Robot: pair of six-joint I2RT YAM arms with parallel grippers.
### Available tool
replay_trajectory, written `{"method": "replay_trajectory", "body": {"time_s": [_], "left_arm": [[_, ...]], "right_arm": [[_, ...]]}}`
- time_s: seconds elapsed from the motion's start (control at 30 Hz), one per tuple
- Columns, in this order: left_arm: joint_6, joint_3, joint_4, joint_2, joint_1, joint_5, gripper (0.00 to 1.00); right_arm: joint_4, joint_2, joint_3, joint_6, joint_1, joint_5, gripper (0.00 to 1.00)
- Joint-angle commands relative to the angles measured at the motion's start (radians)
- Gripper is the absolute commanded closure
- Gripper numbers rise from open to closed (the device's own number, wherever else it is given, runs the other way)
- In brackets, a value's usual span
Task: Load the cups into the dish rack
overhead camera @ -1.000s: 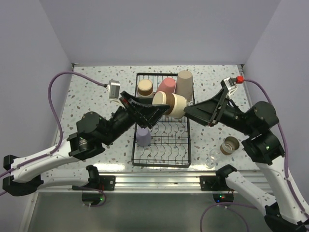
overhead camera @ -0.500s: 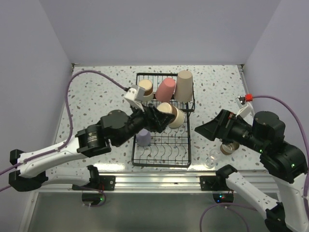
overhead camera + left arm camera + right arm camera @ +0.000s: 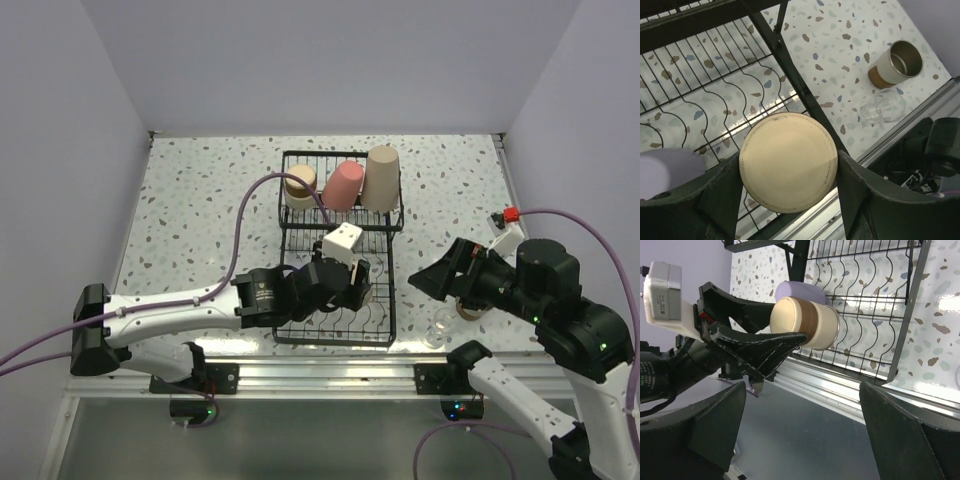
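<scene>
- Left gripper (image 3: 787, 162) is clamped on the held tan cup (image 3: 807, 322), one finger on each side of its body. The cup's cream base faces the left wrist camera and its rim points away from the palm. A brown band runs around the cup near the base.
- The held tan cup hangs over the lower tined section of the dish rack (image 3: 290, 330), toward the near-right corner. Cannot tell whether it touches the tines.
- The lavender cup (image 3: 799, 290) sits in the same tined section, just beside the held tan cup, on its left in the left wrist view.
- Right gripper (image 3: 802, 390) is spread wide with nothing between the fingers. It sits off the rack's right side above the table (image 3: 840, 30), aimed at the rack.
- The raised basket at the far end holds three cups in a row, left to right: basket tan cup (image 3: 300, 182), pink cup (image 3: 343, 184), tall beige cup (image 3: 381, 178).
- The loose tan cup (image 3: 895, 62) and the clear glass (image 3: 882, 106) are on the table right of the rack, near each other but not touching. The glass is closer to the table's near edge.
- In the top view the right arm covers most of the loose tan cup.
</scene>
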Motion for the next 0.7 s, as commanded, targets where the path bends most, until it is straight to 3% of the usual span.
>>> {"method": "replay_trajectory", "body": {"time_s": [0.0, 0.3, 0.67], "left_arm": [[-0.02, -0.03, 0.037, 0.015, -0.004, -0.061, 1.0], [-0.03, -0.116, 0.127, 0.129, 0.013, -0.072, 1.0], [-0.011, -0.197, 0.244, 0.146, 0.157, 0.006, 1.0]], "right_arm": [[-0.016, -0.012, -0.015, -0.002, 0.002, 0.025, 0.02], [0.0, -0.016, -0.059, 0.012, 0.0, 0.008, 0.03], [0.033, -0.006, -0.101, 0.016, 0.0, -0.003, 0.03]]}}
